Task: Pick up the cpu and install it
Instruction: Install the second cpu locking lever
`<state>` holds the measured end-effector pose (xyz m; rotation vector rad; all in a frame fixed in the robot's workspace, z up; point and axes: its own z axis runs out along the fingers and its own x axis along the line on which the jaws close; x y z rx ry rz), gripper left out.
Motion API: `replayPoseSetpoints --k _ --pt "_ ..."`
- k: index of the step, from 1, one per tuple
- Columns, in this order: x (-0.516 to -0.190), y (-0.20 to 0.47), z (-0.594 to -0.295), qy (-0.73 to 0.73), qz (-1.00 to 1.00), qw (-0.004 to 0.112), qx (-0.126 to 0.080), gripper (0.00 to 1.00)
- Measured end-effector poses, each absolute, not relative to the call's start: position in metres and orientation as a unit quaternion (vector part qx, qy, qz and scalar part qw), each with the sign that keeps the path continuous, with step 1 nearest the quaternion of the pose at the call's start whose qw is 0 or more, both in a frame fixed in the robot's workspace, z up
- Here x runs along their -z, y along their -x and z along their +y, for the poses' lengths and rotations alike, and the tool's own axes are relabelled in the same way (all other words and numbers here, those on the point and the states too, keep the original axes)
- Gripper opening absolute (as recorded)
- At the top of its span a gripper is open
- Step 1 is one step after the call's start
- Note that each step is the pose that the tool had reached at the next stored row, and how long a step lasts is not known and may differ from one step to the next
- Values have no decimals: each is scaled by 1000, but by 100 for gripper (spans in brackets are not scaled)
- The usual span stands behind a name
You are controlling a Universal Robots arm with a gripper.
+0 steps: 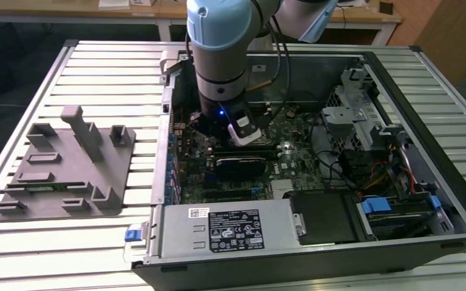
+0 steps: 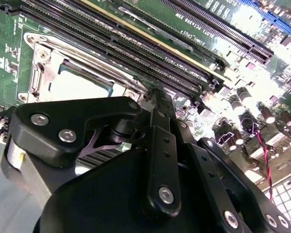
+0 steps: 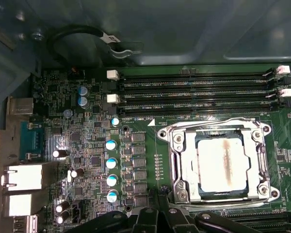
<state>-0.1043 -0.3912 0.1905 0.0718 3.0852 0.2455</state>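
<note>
**Silver chip lies in its socket, gripper poised above**

Silvery and square, the cpu [image 3: 226,166] lies flat inside the metal socket frame [image 3: 180,160] on the green motherboard [image 3: 140,92], seen in both wrist views; a pale brownish streak runs down its top. The gripper [image 2: 157,97] hangs just over the board beside the socket, its black fingers [image 2: 157,126] drawn together into 1 narrow tip with nothing between them. They touch neither the chip nor the frame.

Long black memory slots [image 3: 194,90] run alongside the socket. In the exterior view the arm [image 1: 221,54] reaches down into the open computer case [image 1: 395,79], where a grey white-labelled power supply [image 1: 229,227] sits along the near edge. A grey plastic fixture [image 1: 63,170] rests on the slatted table [image 1: 22,103] at the exterior view's left, well apart from the case.
</note>
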Motion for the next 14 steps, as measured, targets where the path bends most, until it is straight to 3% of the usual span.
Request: replayPoseSetpoints --k 14 --pt "-190 104 -391 -23 997 23 -66 11"
